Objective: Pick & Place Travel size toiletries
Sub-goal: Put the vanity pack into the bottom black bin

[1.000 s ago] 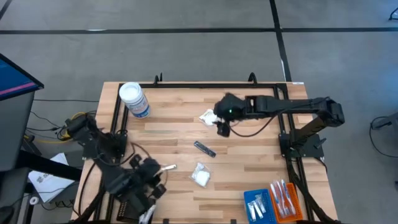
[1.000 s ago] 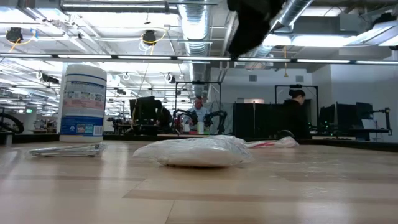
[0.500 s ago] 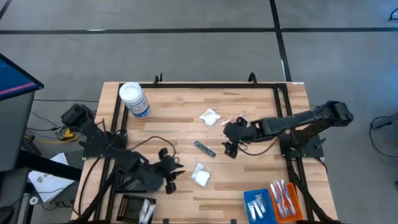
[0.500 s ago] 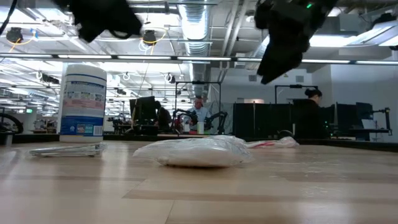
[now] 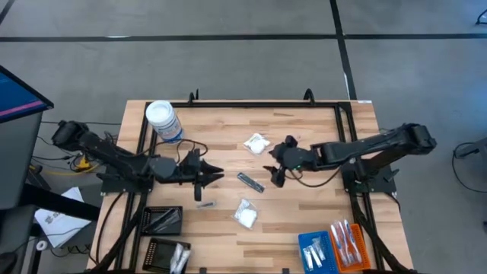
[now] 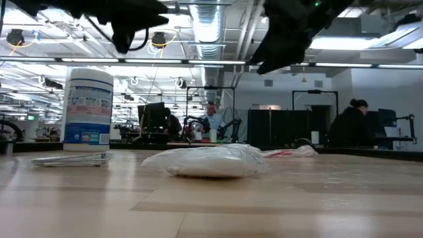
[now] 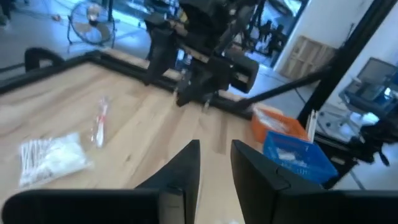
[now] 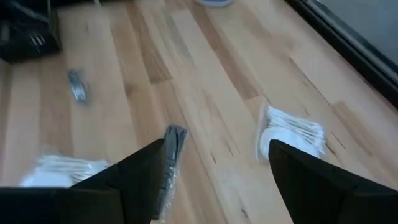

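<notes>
Motion marks both arms: within the last second the left claw [image 5: 213, 176] swung out from over the black tray [image 5: 162, 219] to mid-worktop, narrowly parted and empty, a small silvery piece [image 5: 205, 204] just below it. The right claw [image 5: 272, 173] came down from the far sachet [image 5: 256, 143]; spread wide and empty, it hangs beside the dark stick [image 5: 249, 182], apparently its next pick. Another sachet [image 5: 245, 214] lies nearer the front edge.

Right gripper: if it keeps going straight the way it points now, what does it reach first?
Most likely the slim dark stick, which lies on the table just ahead of the open right gripper, beside one finger. The white sachet sits off to the other side. Depth is hard to judge.
</notes>
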